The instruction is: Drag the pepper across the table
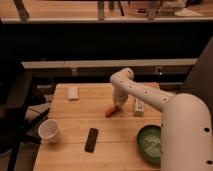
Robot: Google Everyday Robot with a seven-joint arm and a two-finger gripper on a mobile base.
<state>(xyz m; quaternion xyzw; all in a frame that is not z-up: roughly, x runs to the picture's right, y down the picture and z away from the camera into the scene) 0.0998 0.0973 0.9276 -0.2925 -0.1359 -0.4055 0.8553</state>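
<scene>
1. Pepper (112, 111) is lying on the table (75, 122), near the middle of the wooden top and a little toward the far side, with bare planks on its left and the arm's white wrist directly over its right end.

2. Its long axis is running diagonally: one end is pointing toward the near-left of the table, the other is pointing toward the far-right, up under the gripper. It is resting flat, not propped.

3. The gripper (118, 105) is reaching down from the bent white arm (145, 95) and is meeting the pepper's far-right end. Its fingers are pressed together; the wrist is covering them.

4. Coming at the pepper from above at one end looks suited to a drag, I judge: pressing or pinching there lets the arm slide it along the surface rather than lift it.

5. A white tube (138, 106) is lying just to the right of the gripper, so a drag toward the left, into open wood, seems the less cluttered way.

6. Further off, a black remote (91, 139) is sitting nearer the front edge, a white cup (49, 131) is standing at front-left, a green bowl (151, 143) is at front-right, and a small white object (73, 93) is resting at the far-left.
</scene>
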